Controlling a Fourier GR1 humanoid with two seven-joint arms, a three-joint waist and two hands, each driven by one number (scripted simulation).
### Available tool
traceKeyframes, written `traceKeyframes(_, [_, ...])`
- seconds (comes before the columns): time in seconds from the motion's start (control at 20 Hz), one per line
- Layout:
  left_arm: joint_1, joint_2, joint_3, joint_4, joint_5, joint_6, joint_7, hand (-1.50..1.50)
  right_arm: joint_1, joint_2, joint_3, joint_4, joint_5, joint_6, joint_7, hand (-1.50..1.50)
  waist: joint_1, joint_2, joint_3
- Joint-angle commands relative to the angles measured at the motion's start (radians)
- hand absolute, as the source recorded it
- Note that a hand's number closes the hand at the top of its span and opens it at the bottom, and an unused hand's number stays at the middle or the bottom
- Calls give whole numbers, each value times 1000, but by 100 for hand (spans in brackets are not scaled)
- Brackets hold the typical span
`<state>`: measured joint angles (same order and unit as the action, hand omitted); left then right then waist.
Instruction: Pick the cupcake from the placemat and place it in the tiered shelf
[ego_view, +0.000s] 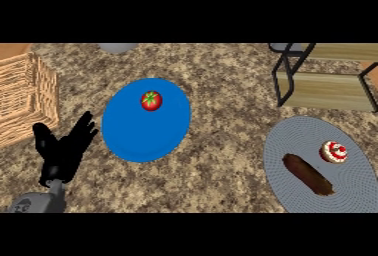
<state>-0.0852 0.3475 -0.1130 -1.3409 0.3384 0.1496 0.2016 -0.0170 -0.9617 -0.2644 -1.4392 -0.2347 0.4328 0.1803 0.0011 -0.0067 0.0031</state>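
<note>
Left robot hand (65, 150) open, fingers up, holding nothing, beside blue plate (140, 135)

The speckled granite counter (221, 75) carries a blue plate (133, 135), a grey placemat (295, 145), a wicker basket (26, 97), a tiered shelf (325, 90) and a grey object (117, 47) at the far edge.

The tiered shelf (325, 75) and wicker basket (22, 100) run past the frame edges, only partly seen.
</note>
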Motion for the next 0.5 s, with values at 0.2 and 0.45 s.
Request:
traceKeyframes(0.2, [-4, -15, 8, 11, -14, 7, 73, 0, -67, 54, 108, -113, 105, -79, 284, -150, 0, 7, -3])
traceKeyframes(0.45, [93, -26, -3, -21, -25, -25, 24, 0, -140, 77, 183, -124, 157, -48, 378, -150, 10, 7, -3])
